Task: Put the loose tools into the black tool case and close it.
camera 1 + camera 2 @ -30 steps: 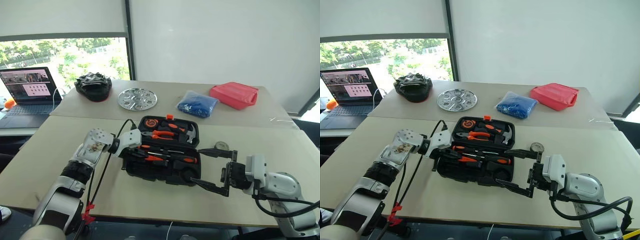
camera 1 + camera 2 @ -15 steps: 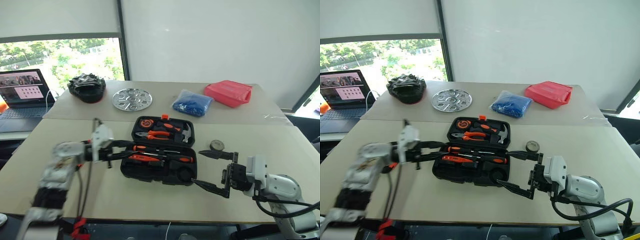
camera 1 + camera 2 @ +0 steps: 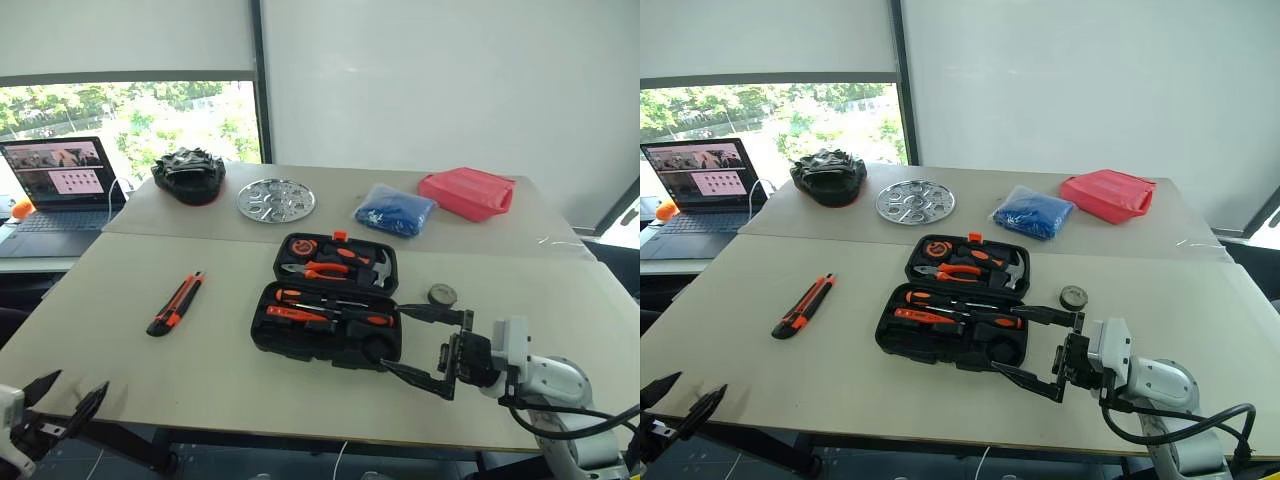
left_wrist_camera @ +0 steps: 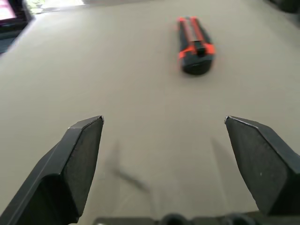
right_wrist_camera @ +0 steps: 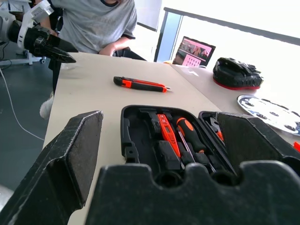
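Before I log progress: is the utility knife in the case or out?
Out. The utility knife lies on the table, apart from the open tool case.

Beige table (image 3: 120,370), open black tool case (image 3: 330,312), utility knife (image 3: 176,303) lying apart left, tape roll (image 3: 442,294) right

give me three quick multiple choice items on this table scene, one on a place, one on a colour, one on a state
1. Where does the utility knife lie?
A. inside the case
B. on the table, left of the tool case
C. on the laptop

2. What colour is the flat box at the far right of the table?
A. red
B. green
C. white

3. How is the tool case?
A. shut and latched
B. open, lid laid back
C. upside down

Key: 1 B, the knife rests on bare tabletop apart from the case. 2 A, it is plainly red. 3 B, tools show in both halves.
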